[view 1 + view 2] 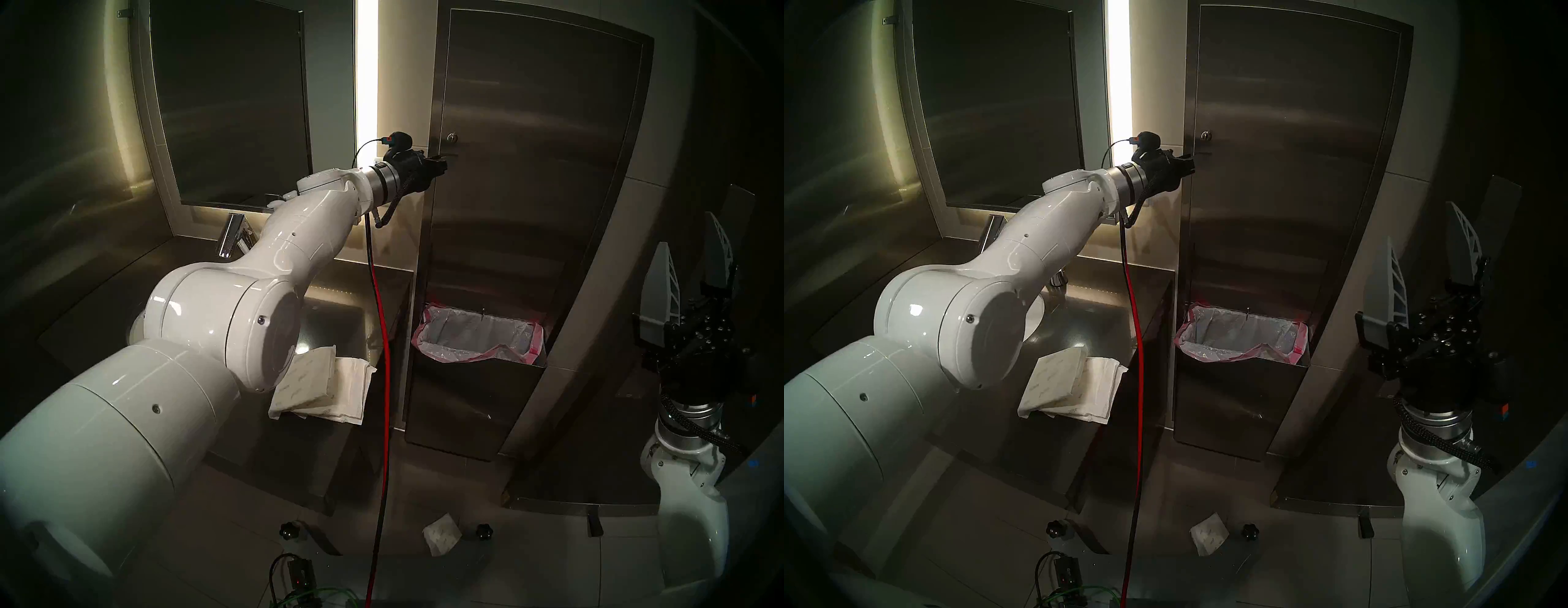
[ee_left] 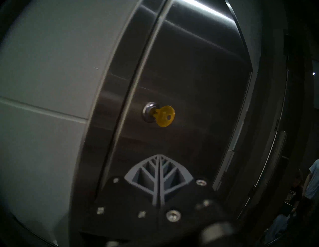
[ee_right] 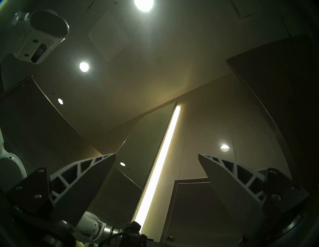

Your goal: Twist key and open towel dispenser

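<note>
Protruding from the towel dispenser (image 1: 530, 178), the key (image 2: 164, 116) sits just above the clenched, empty left claw (image 2: 158, 159). Well right of the dispenser, the right claw (image 1: 687, 259) gapes released.

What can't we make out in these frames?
- Key: tiny in both head views, so its turn is unreadable; the left wrist view is blurred.
- Dispenser door: whether unlatched, no view shows.
- Left gripper: jaws dark, foreshortened in head views.
- Sink: largely hidden by the left arm.

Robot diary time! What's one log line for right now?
left hand: shut, empty, just below key | key: in lock, untouched | towel dispenser: door closed | right hand: open, raised, idle
</note>
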Controlling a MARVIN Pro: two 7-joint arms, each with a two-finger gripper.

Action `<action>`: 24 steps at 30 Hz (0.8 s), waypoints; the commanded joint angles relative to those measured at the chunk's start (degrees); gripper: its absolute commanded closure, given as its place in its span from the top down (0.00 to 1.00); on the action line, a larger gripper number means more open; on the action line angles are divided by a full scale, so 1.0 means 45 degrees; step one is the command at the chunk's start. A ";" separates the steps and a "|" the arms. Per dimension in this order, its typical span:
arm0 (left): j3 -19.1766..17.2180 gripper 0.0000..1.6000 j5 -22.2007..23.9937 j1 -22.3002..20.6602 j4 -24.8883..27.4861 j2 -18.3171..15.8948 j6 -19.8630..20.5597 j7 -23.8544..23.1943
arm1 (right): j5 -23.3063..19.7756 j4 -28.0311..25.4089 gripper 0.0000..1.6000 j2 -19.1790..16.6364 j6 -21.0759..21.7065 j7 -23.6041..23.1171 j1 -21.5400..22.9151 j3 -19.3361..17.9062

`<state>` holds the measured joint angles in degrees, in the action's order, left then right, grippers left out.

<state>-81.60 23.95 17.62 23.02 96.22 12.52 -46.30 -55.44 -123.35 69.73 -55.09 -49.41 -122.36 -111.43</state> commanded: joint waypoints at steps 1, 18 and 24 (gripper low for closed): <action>0.0123 0.00 -0.0144 0.0179 0.0430 0.0260 0.0012 0.0462 | 0.0050 -0.0094 1.00 -0.0023 0.0019 -0.0149 -0.0001 0.0011; -0.0162 0.00 -0.0621 0.1813 0.0379 -0.0863 0.0014 0.2016 | 0.0320 -0.0036 1.00 -0.0028 0.0019 -0.0024 0.0009 0.0003; -0.0254 0.00 -0.0683 0.1724 0.0894 -0.0890 -0.0263 0.2245 | 0.0402 -0.0030 1.00 -0.0030 0.0019 -0.0017 0.0010 0.0002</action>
<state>-82.01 20.64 26.32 24.38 93.01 12.53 -37.09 -53.65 -123.26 69.62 -55.09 -49.29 -122.36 -111.42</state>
